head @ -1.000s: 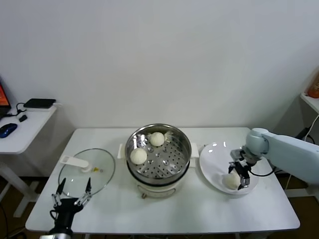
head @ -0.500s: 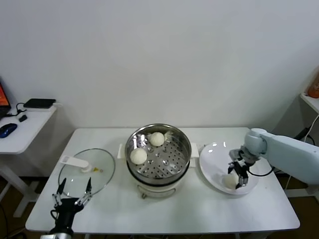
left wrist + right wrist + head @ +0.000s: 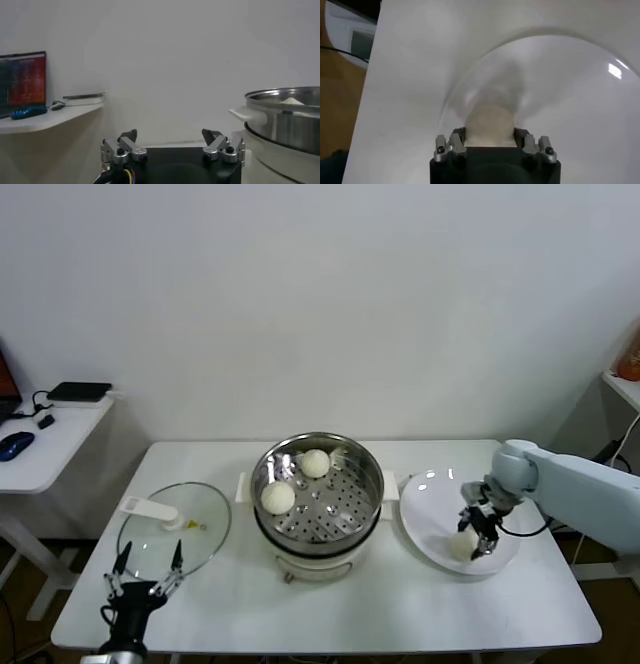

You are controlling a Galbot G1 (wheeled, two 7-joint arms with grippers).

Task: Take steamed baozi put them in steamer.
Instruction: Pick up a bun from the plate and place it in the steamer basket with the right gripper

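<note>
- A white rectangular table (image 3: 330, 609) stands before a plain white wall; a small white side desk (image 3: 40, 449) sits off to the robot's left.
- In the middle of the table is the round shiny stainless-steel steamer (image 3: 318, 502) with a perforated floor, set on a white pot base.
- Two smooth cream-white steamed baozi lie inside it: one (image 3: 278, 497) near its left wall, one (image 3: 316, 463) at the far rim. The left wrist view shows only the tip of a bun over the steel rim.
- On the flat white plate (image 3: 430, 494) just right of the steamer, the right gripper (image 3: 470, 540) is clenched on a third cream-white bun (image 3: 461, 546), which looks soft-edged and partly hidden between the fingers (image 3: 457, 146).
- The left gripper (image 3: 146, 576) hangs parked at the table's near left edge, jaws spread, by the round glass lid with a white handle (image 3: 172, 527).
</note>
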